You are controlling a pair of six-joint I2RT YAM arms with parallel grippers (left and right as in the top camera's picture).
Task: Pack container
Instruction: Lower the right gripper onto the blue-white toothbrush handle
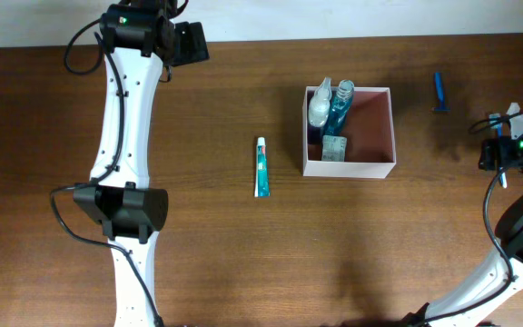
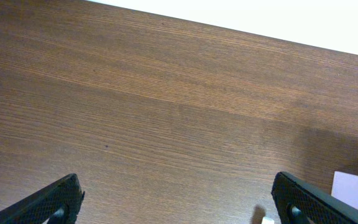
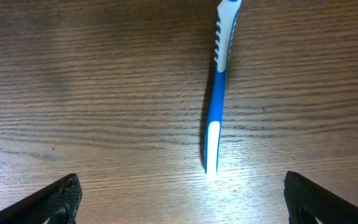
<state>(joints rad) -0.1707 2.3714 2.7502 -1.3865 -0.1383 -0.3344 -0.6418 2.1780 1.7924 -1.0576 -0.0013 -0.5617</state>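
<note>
The container [image 1: 378,136] is a square white-walled box with a pinkish inside, right of the table's middle. In its left part stand a clear bottle [image 1: 320,105] and a blue bottle [image 1: 340,107], with a small green-and-white packet [image 1: 334,149] below them. A toothpaste tube [image 1: 261,167] lies on the table left of the box. A blue-and-white handled item [image 1: 439,93] [image 3: 216,99] lies right of the box. My right gripper [image 1: 482,145] [image 3: 180,183] stands open just short of its handle end. My left gripper [image 1: 202,44] [image 2: 176,185] is open over bare wood at the far left.
The brown wooden table [image 1: 243,263] ends at a pale back edge [image 2: 241,18]. A pale corner of something [image 2: 357,188] shows at the lower right of the left wrist view. The left arm [image 1: 125,145] stretches along the table's left side.
</note>
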